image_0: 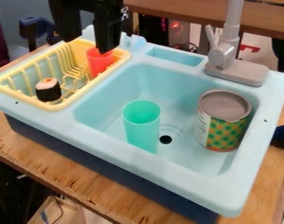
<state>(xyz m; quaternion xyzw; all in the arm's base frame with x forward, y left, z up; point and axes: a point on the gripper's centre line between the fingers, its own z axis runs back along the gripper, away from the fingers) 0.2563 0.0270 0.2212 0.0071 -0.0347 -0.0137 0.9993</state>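
At the upper left, the black gripper (87, 45) hangs over the yellow dish rack (65, 105), its two fingers apart. The right fingertip overlaps the rim of a red cup (98, 64) that stands at the rack's right end; whether it touches the cup I cannot tell. A sushi piece (48, 89) with a dark wrap and pale top lies in the rack's front left part. In the light blue sink (112, 98), a teal cup (142, 127) stands upright near the drain. To its right is a can (221, 122) with a grey lid and a green and orange patterned side.
A grey faucet (224, 54) rises from the sink's back right edge. A shallow recess (174, 57) lies in the back rim, left of the faucet. The sink unit rests on a wooden table (68, 168), and a wooden shelf (185, 13) runs behind it.
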